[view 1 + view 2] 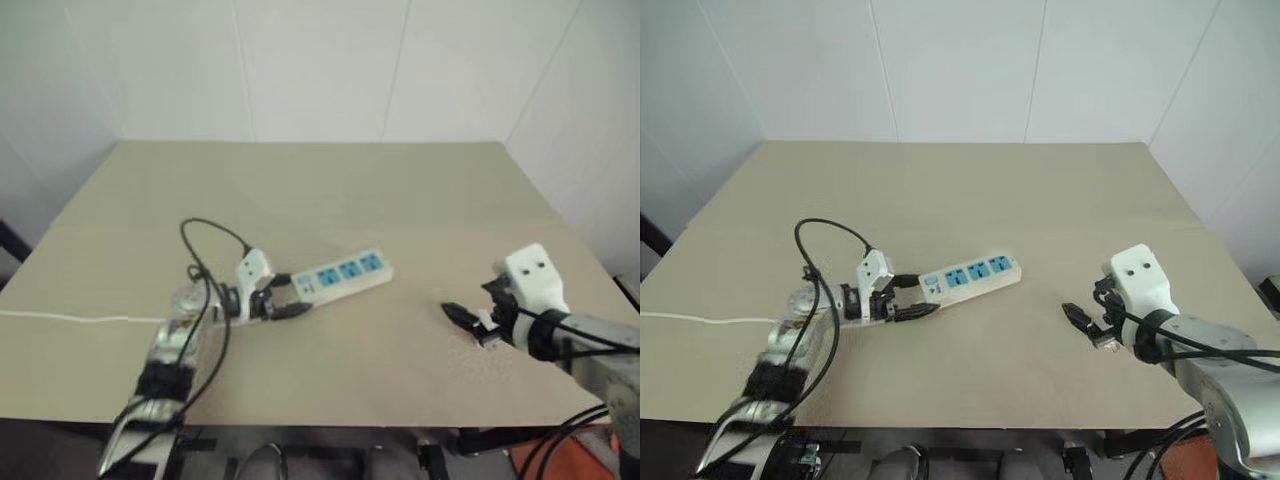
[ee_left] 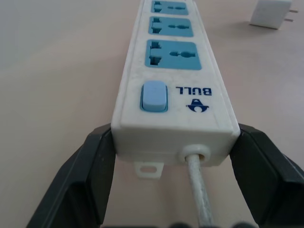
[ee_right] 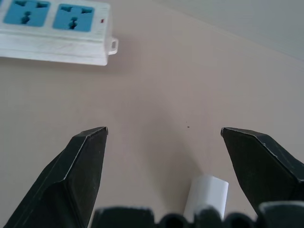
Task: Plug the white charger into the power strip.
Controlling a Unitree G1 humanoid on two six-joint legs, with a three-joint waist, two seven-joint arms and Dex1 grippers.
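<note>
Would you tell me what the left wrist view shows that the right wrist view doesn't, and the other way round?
Left wrist view adds: the left gripper shut on the cord end of the power strip, the blue switch, the cord, and the two prongs of the white charger.
Right wrist view adds: the right gripper open, with the charger lying between its fingers near their base, and the mounting tab at the strip's far end.
Both share: the power strip, the charger and the tan table.
</note>
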